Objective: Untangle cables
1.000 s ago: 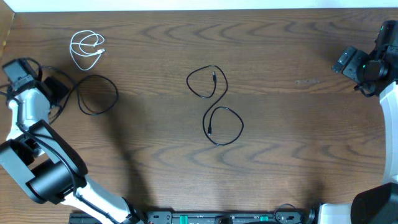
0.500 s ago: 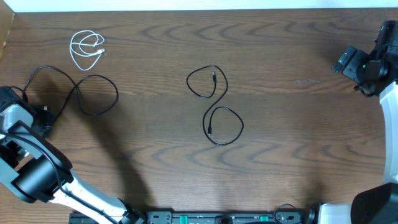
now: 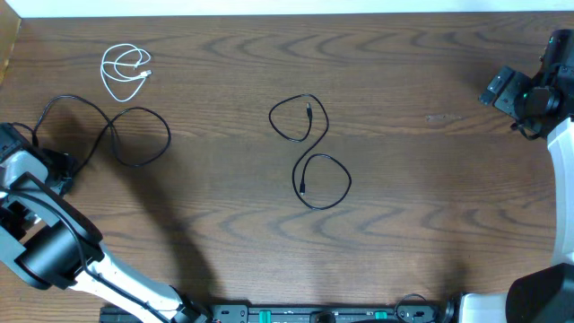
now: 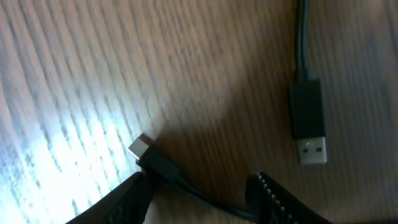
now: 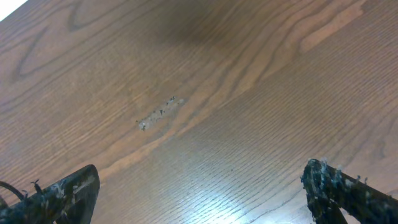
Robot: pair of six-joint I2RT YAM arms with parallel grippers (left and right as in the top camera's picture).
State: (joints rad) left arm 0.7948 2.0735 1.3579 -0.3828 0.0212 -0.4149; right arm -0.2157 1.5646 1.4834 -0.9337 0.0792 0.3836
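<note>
Dark wooden table (image 3: 404,224) from above, a robot arm at each side. Three cables lie well apart: a black cable (image 3: 113,133) at the left, its cord crossing itself into a loop; a second black cable (image 3: 311,151) in a figure-eight at centre; a small white cable (image 3: 124,74) coiled upper left. The right gripper (image 5: 200,177) hovers over bare wood at far right, jaws spread wide, empty. The left gripper (image 4: 199,183) sits low at the left edge, jaws spread, the thin cord of a small plug (image 4: 142,148) running between them; a larger USB plug (image 4: 308,118) lies near. The step appears to be drawing this end out to open the loop: pinch the cord just behind the plug, then pull slowly away from the crossing
</note>
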